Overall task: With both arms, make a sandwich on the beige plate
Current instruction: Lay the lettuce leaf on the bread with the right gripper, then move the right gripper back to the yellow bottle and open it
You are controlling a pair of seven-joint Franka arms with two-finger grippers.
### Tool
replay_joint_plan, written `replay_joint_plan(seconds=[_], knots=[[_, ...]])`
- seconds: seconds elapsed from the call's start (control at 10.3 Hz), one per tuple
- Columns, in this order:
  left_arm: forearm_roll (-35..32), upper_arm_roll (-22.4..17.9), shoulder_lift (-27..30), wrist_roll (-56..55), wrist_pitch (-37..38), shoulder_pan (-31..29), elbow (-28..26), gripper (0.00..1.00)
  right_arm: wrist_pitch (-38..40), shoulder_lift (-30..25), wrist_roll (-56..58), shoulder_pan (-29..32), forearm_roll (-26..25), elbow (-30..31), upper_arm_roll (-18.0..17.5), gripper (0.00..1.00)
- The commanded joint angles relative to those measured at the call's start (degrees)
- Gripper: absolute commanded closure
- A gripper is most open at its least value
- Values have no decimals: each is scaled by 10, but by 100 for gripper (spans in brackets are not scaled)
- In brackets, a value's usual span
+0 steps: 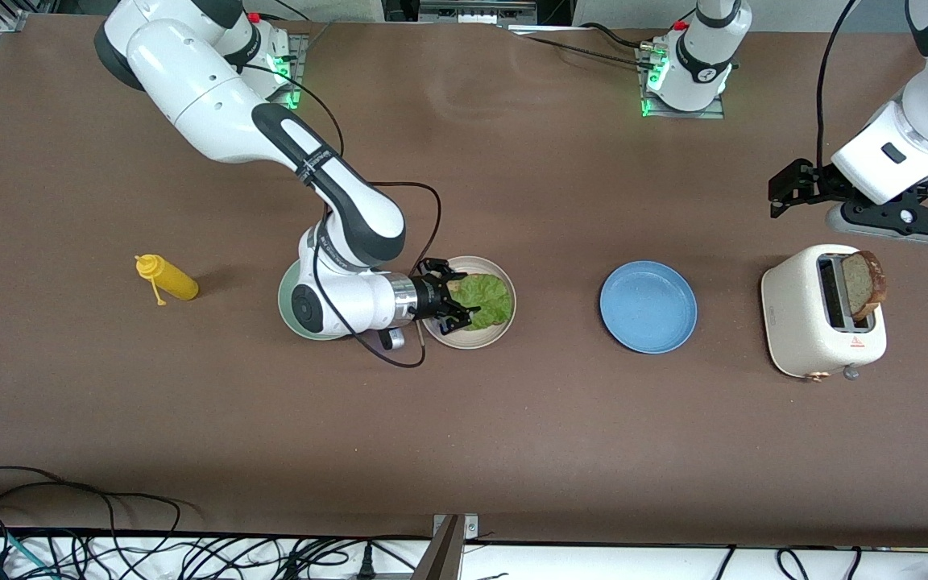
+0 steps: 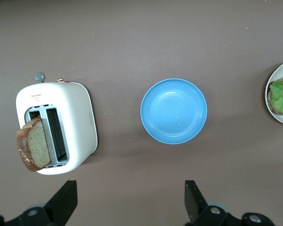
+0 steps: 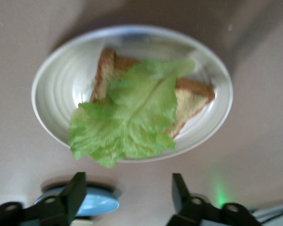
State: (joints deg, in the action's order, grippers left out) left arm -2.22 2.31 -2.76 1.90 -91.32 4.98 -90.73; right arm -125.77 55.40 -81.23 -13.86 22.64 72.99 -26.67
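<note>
Both grippers' jaws are standing open, gripping nothing. In the front view, the right gripper (image 1: pixel 449 304) is hovering over the beige plate (image 1: pixel 504 322), where a lettuce leaf (image 1: pixel 486 298) is lying on a bread slice; a mint green plate (image 1: pixel 291 310) is showing at the plate's nine o'clock. The left gripper (image 1: pixel 786 189) is hanging over the brown table (image 1: pixel 512 443), at eleven o'clock from the toaster (image 1: pixel 810 322). In the left wrist view, a second bread slice (image 2: pixel 33 149) is sticking out of the toaster, with the blue plate (image 2: pixel 173 111) beside it. In the right wrist view, the lettuce is overlapping the plate's rim.

Matt brown table (image 1: pixel 512 419), glossy blue plate (image 1: pixel 648 307), smooth white toaster (image 1: pixel 802 322)
</note>
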Motion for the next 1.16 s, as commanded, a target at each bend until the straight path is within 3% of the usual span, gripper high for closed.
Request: replay_joint_plan(seconds=[0.0, 0.19, 0.39, 0.68, 0.77, 1.06], knots=[[-12, 7, 5, 7, 11, -6, 5, 0, 34, 1, 64, 8, -55, -23, -2, 6], [-13, 7, 5, 6, 11, -6, 4, 0, 100, -21, 147, 43, -62, -36, -4, 6], [-12, 6, 3, 5, 11, -6, 4, 0, 192, -76, 238, 67, -82, -32, 9, 4], [-12, 6, 4, 8, 11, -6, 3, 0, 321, -157, 367, 83, -225, 4, 13, 4], [-12, 6, 5, 7, 11, -6, 4, 0, 351, -180, 425, 88, -232, 16, 24, 4], [-12, 5, 5, 13, 11, -7, 4, 0, 425, -246, 663, 91, -232, 51, 129, 4]])
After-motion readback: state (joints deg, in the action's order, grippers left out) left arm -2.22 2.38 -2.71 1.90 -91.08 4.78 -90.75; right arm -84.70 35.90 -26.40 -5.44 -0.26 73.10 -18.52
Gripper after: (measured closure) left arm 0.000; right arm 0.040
